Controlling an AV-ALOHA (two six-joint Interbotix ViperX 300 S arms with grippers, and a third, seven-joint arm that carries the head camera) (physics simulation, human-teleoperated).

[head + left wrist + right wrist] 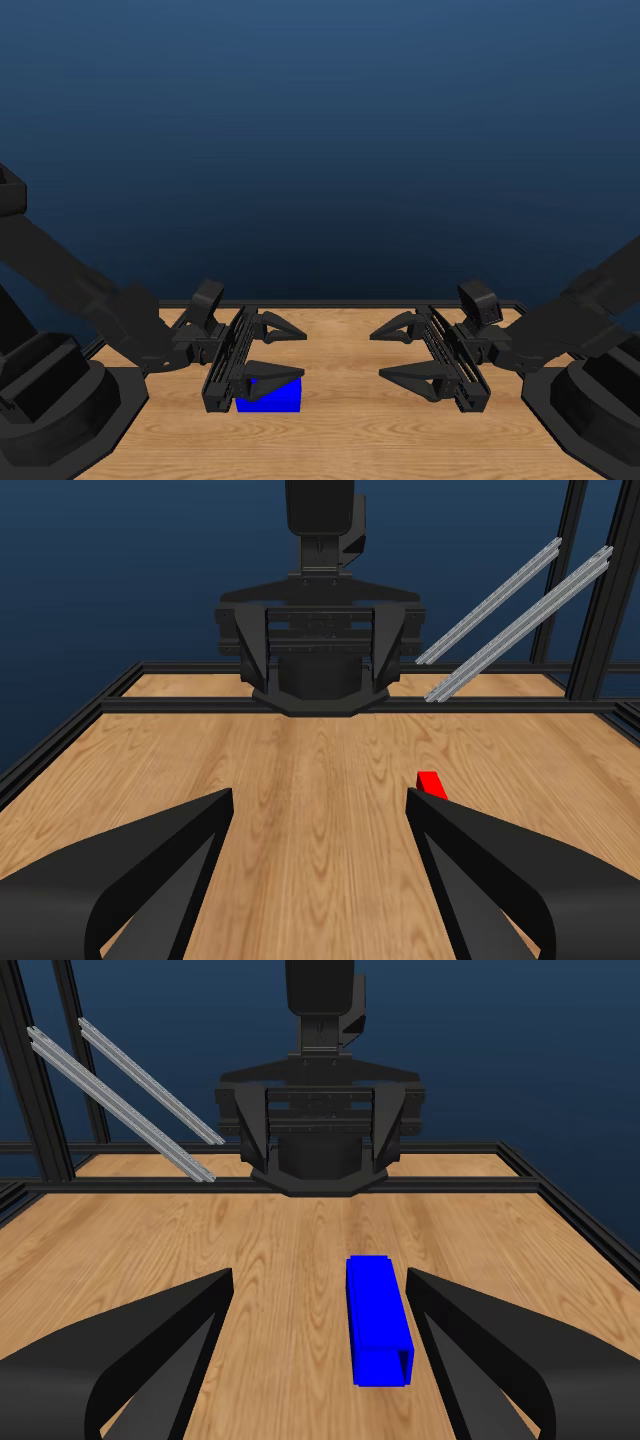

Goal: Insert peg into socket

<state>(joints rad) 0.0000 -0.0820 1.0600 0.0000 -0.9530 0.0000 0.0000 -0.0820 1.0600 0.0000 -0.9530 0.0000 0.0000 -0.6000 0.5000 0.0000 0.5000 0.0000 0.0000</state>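
Note:
The socket is a chunky blue block lying on the wooden table, partly covered in the head view by the near jaw of my left gripper. The right wrist view shows the socket lengthwise, its open end toward the camera, beside one jaw of my right gripper. Of the red peg only a small end shows, in the left wrist view, behind a jaw of my left gripper; the head view hides it. My right gripper hovers over the table's right half. Both grippers are open and hold nothing.
A black frame rail runs around the table. Two slanted aluminium bars stand on the table's near side. The arm bases sit at both table ends, and each wrist view shows the opposite arm ahead.

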